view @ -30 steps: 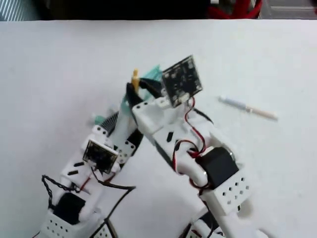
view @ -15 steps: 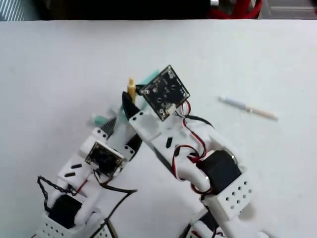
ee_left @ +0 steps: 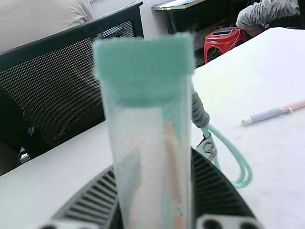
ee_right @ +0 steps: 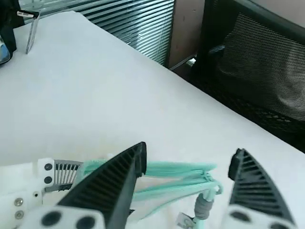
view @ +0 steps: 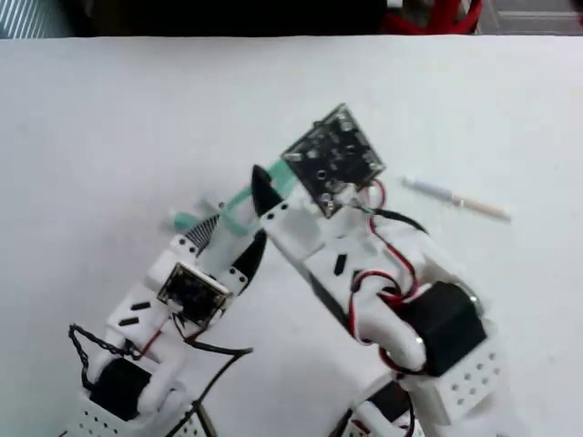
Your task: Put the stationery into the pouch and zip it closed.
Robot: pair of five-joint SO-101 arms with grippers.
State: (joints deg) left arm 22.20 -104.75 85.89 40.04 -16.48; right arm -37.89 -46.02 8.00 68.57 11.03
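The pouch [view: 239, 202] is see-through with a teal top band. It stands upright in the left wrist view [ee_left: 143, 119], and my left gripper [view: 221, 232] [ee_left: 152, 191] is shut on its lower part. A thin orange stick [ee_left: 172, 162] shows through its wall. A grey zip pull [ee_left: 199, 109] [ee_right: 202, 207] with a teal cord loop [ee_left: 233, 157] hangs at its side. My right gripper [view: 271, 187] [ee_right: 188, 150] is open just above the pouch's teal edge [ee_right: 176, 169], holding nothing. A pale blue and pink pen [view: 455, 198] [ee_left: 271, 113] lies on the white table to the right.
Both arms crowd the table's [view: 109, 137] front middle, crossing near the pouch. Black mesh chairs [ee_right: 267, 62] and a red object [view: 437, 18] stand beyond the table's far edge. A small clear stand [ee_right: 31, 31] sits at one far corner.
The yellow stick at the right gripper's tip went down toward the pouch and is gone from the high view. The right arm drew back to the right. The left arm held still.
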